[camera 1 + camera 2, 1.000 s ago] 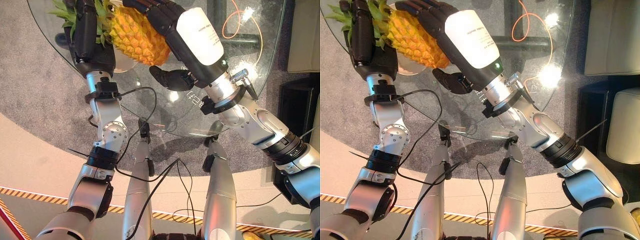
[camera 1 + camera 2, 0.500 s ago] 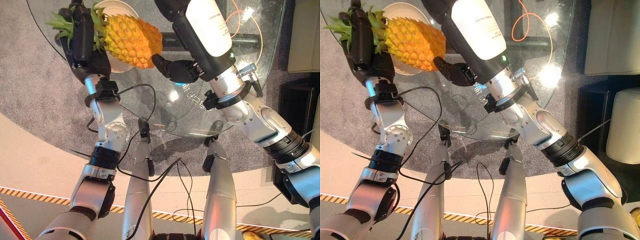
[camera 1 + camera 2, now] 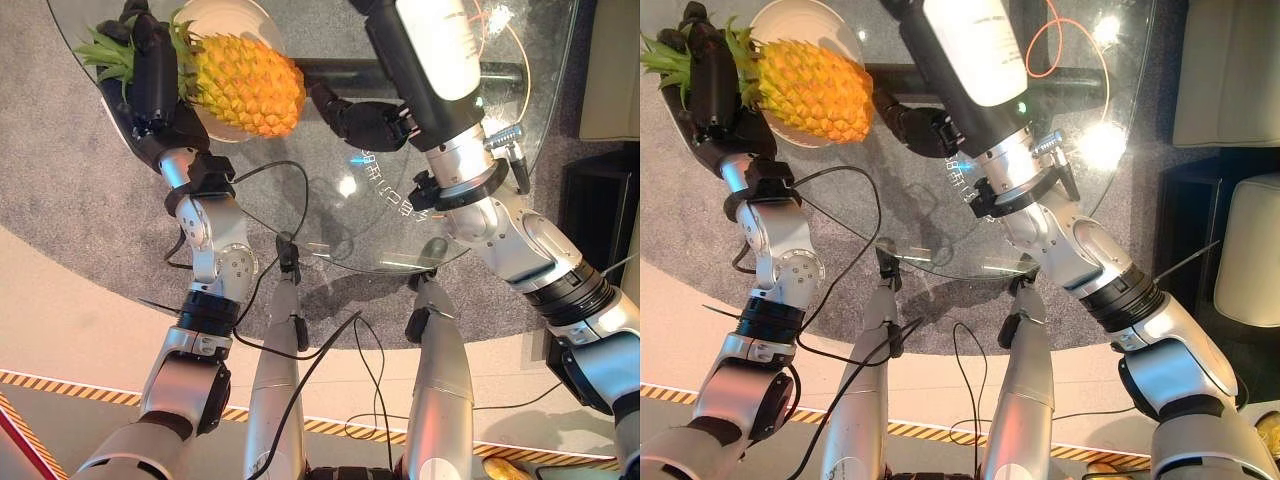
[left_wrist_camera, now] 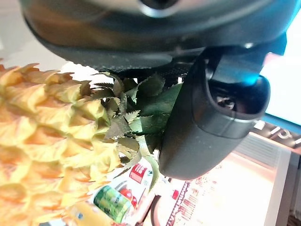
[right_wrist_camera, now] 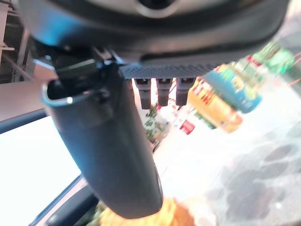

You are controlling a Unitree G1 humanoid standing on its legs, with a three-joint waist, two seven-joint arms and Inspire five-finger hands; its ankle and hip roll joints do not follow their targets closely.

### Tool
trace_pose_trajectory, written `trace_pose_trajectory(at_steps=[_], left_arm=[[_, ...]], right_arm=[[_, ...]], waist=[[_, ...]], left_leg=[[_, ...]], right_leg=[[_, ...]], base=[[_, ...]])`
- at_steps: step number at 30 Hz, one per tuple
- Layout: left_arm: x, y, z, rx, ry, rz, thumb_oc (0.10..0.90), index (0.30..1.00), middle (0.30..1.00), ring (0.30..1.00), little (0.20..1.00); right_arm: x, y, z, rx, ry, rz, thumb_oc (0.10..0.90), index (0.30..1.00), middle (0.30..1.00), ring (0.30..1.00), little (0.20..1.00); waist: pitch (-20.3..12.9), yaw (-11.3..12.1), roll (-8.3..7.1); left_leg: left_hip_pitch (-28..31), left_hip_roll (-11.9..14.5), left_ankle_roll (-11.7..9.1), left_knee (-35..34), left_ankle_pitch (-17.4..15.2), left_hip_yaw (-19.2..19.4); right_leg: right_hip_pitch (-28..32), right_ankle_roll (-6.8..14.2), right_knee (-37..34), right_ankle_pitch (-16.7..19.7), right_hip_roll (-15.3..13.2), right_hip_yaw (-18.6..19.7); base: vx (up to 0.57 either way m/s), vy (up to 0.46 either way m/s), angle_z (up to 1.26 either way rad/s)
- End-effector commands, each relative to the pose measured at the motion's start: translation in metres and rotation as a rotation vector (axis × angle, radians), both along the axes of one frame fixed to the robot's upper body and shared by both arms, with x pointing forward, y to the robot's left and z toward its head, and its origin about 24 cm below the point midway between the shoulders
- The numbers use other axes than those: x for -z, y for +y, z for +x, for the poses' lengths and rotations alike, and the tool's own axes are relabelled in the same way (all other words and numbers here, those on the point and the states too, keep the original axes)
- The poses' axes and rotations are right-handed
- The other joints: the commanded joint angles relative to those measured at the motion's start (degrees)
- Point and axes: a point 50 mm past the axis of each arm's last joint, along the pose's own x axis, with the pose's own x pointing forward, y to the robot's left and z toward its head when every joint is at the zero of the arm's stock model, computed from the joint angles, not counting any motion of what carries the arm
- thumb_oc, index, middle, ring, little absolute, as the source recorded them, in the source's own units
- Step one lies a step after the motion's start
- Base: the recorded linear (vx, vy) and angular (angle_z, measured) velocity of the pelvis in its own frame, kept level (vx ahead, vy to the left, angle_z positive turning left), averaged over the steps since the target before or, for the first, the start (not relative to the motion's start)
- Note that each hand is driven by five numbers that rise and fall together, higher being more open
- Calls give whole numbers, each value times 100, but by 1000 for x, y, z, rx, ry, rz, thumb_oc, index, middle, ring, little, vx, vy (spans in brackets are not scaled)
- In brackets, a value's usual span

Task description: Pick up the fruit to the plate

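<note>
Your left robot hand [image 3: 150, 80] grips the pineapple [image 3: 243, 82] by its crown over the plate [image 3: 800, 20] at the tabletop's far left edge; lowering and release remain. Right robot hand [image 3: 365, 120] is spread, empty.

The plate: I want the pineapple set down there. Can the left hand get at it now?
Probably yes: the left hand, gripping the pineapple by its crown, holds the fruit over the plate; nothing visible lies between them.

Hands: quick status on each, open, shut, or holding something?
Left hand: shut on the pineapple, gripping its leafy crown.
Right hand: open, empty; thumb beside the pineapple.
</note>
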Motion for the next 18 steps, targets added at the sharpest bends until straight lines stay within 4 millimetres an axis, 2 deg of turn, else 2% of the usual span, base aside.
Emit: trace_pose_trajectory(at_steps=[1,3,5,8,12,18], left_arm=[[-68,11,-33,-173,-361,76,100,300,300,300,200],[-68,14,-34,-224,-359,95,100,300,300,300,200],[-68,14,-35,-241,-358,101,100,300,300,300,200],[-69,20,-35,-305,-353,119,100,300,300,300,200],[-70,23,-34,-355,-342,139,100,300,300,300,200],[-73,34,-31,-455,-313,160,100,300,300,300,200]], right_arm=[[-30,-9,-14,-56,-157,217,800,900,900,900,900],[-23,-23,-7,-12,-135,301,800,900,900,900,900],[-20,-29,-5,4,-130,335,800,900,900,900,900],[-9,-52,1,71,-105,471,800,900,900,900,900],[0,-67,6,128,-90,557,800,900,900,900,900],[19,-106,19,235,-6,794,800,900,900,900,900]], waist=[[-131,-1,-190],[-131,-34,-206],[-131,-36,-214],[-131,-74,-255],[-131,-90,-278],[-131,-126,-291]], left_leg=[[85,60,-283,318,-391,-21],[94,81,-286,334,-412,-12],[98,87,-286,332,-419,-3],[69,113,-290,349,-441,14],[70,120,-287,344,-453,23],[93,143,-293,327,-487,52]], right_leg=[[585,307,-794,291,91,-61],[579,301,-780,280,107,-42],[580,299,-786,278,109,-36],[549,294,-764,258,118,-35],[537,291,-741,240,134,-37],[505,287,-686,196,165,-31]], base=[[0,45,0],[6,55,-1],[1,37,0],[-3,22,0],[0,0,0],[0,0,0]])
